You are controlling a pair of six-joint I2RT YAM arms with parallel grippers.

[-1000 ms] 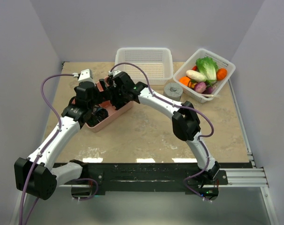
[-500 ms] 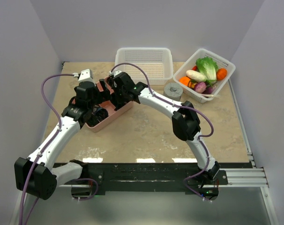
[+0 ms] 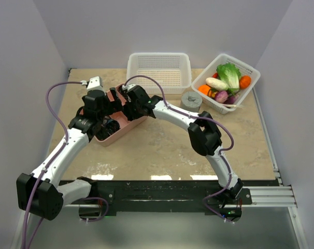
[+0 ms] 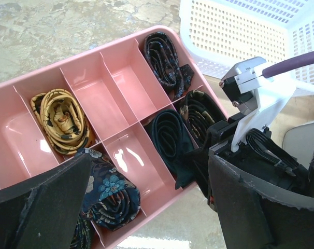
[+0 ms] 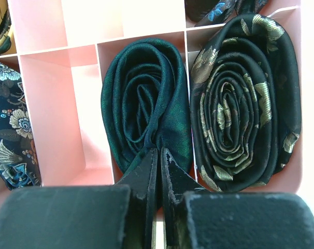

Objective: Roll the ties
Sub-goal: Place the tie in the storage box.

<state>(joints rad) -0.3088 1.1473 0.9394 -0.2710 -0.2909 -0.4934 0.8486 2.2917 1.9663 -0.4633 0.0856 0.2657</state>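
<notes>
A pink divided tray (image 4: 162, 205) (image 3: 138, 122) holds several rolled ties. The dark teal-green tie (image 5: 146, 98) (image 4: 166, 136) lies coiled in a middle compartment. Its pointed end hangs over the tray's near wall. My right gripper (image 5: 159, 151) (image 3: 127, 110) is shut, its fingertips pinching a fold at the near edge of that coil. My left gripper (image 4: 146, 207) (image 3: 102, 127) hovers wide open over the tray's front edge, holding nothing. A black tie with gold leaves (image 5: 245, 104) sits rolled in the compartment to the right of the green one.
Other rolled ties fill the tray: a yellow one (image 4: 61, 119), a blue floral one (image 4: 108, 194), a dark patterned one (image 4: 165, 59). A white mesh basket (image 3: 158, 70) stands just behind. Further right are a grey cylinder (image 3: 191, 100) and a basket of vegetables (image 3: 227, 83).
My right gripper has closed from open onto the green tie's fold and its wrist has shifted slightly. The left arm has stayed still and open.
</notes>
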